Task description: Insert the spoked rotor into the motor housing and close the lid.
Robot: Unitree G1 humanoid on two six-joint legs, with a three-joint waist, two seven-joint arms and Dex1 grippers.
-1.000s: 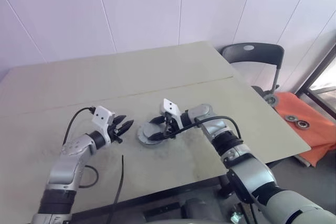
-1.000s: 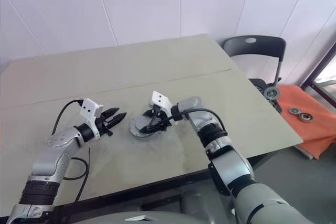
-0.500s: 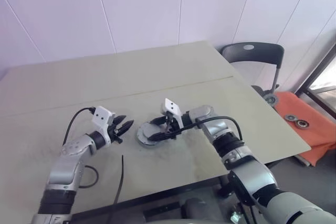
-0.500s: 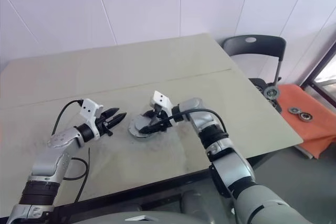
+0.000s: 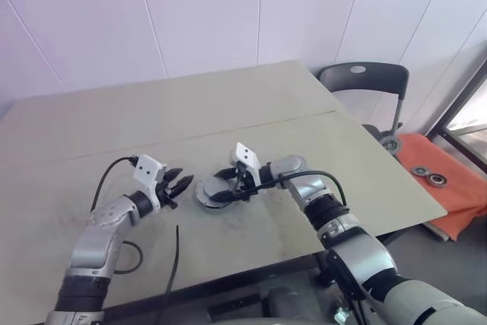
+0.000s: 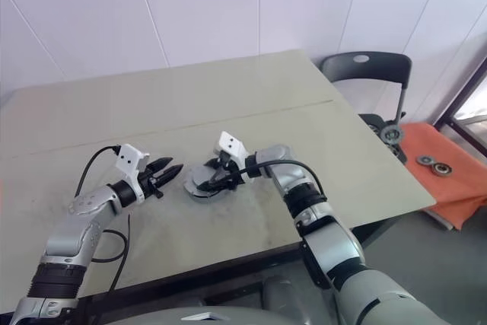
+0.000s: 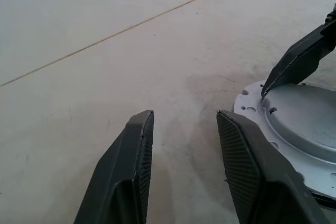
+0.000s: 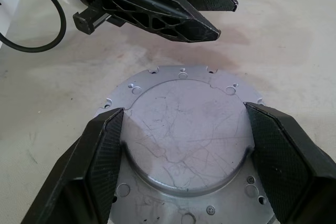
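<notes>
A round grey metal disc, the lid (image 8: 184, 140), lies flat on the table just left of centre, with a raised middle and a holed flange. My right gripper (image 8: 184, 109) reaches in from the right, its two fingers pressed against opposite sides of the raised middle, so it is shut on the lid. My left gripper (image 5: 179, 185) hovers just left of the lid (image 5: 207, 193), pointing at it, fingers (image 7: 139, 145) partly apart with nothing between them. A dark edge shows under the flange. The spoked rotor and the motor housing are hidden or out of view.
A black cable (image 5: 173, 264) lies on the table near the front edge by my left arm. A dark chair (image 5: 365, 81) stands past the table's right corner. An orange cloth (image 5: 456, 188) with small wheels lies to the right.
My right gripper has turned slightly while staying on the lid. The left gripper has not moved. The view has shifted a little.
</notes>
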